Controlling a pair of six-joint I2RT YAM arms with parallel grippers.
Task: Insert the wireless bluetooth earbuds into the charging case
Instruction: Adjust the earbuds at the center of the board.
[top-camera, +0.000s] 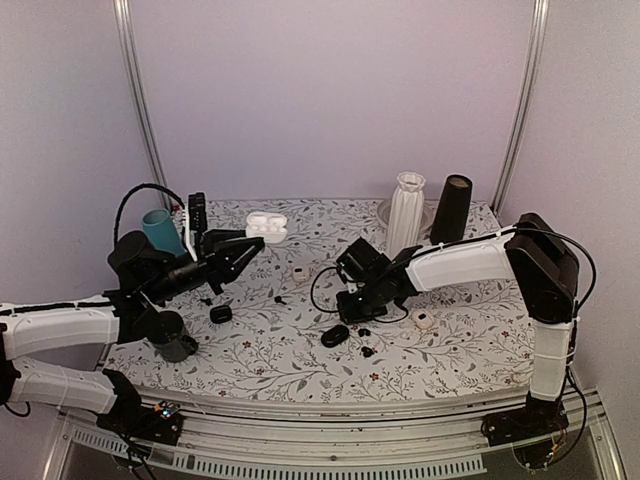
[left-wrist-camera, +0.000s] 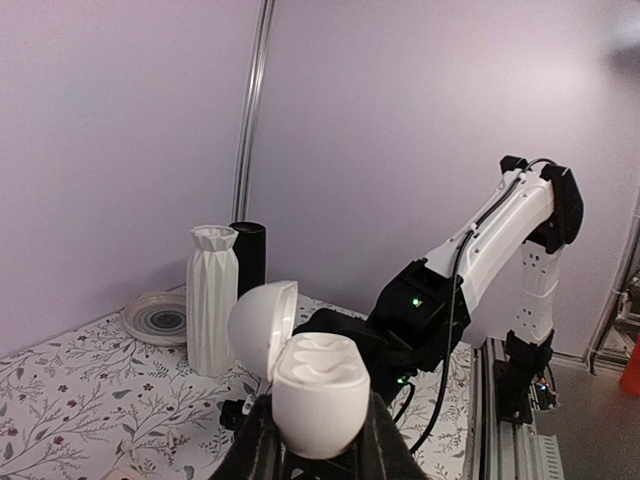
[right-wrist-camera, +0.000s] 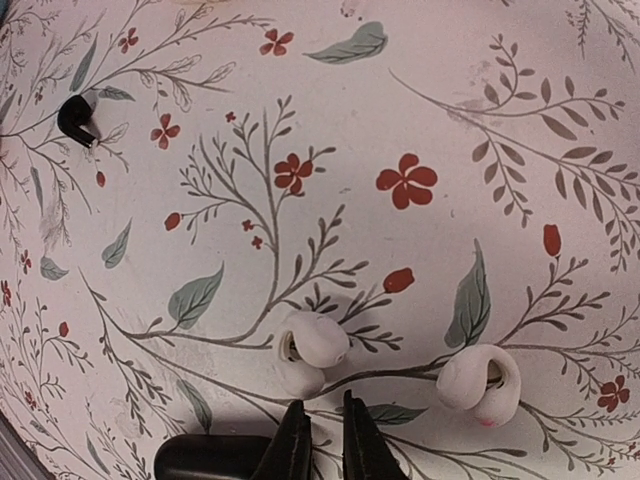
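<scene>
**Left. White case** (left-wrist-camera: 322, 400): lid (left-wrist-camera: 262, 330) was hinged open, and no bud could be made out in the wells. The case was pinched at its lower body by the left pincer (left-wrist-camera: 318, 455). It was held aloft, well above the surface (top-camera: 470, 345), with its open top presented toward the right arm.

**Centre. Black bud** (right-wrist-camera: 75, 118): was found loose on the surface, well apart from the right pincer.

**Centre. Black case** (top-camera: 335, 336): was laid on the surface, just beside the right pincer.

**Right. Right pincer** (right-wrist-camera: 320, 440): was lowered close to the surface, with its fingers almost pressed together and nothing held between them.

**Right. First white bud** (right-wrist-camera: 310, 350): was laid just ahead of the right pincer's tips, untouched.

**Right. Second white bud** (right-wrist-camera: 480, 385): was laid near the first, apart from it, off to one side.

**Step in hand (judged):** the pick-up of a bud. The case had been readied, but no bud had been gripped or seated.

**Next move (judged):**
- The right pincer would need to be spread and set astride the first white bud.
- It would then need to be closed with care, since so small and rounded a piece was thought likely to slip or roll.
- The bud would then need to be carried across to the held case and turned to suit its proper well.
</scene>
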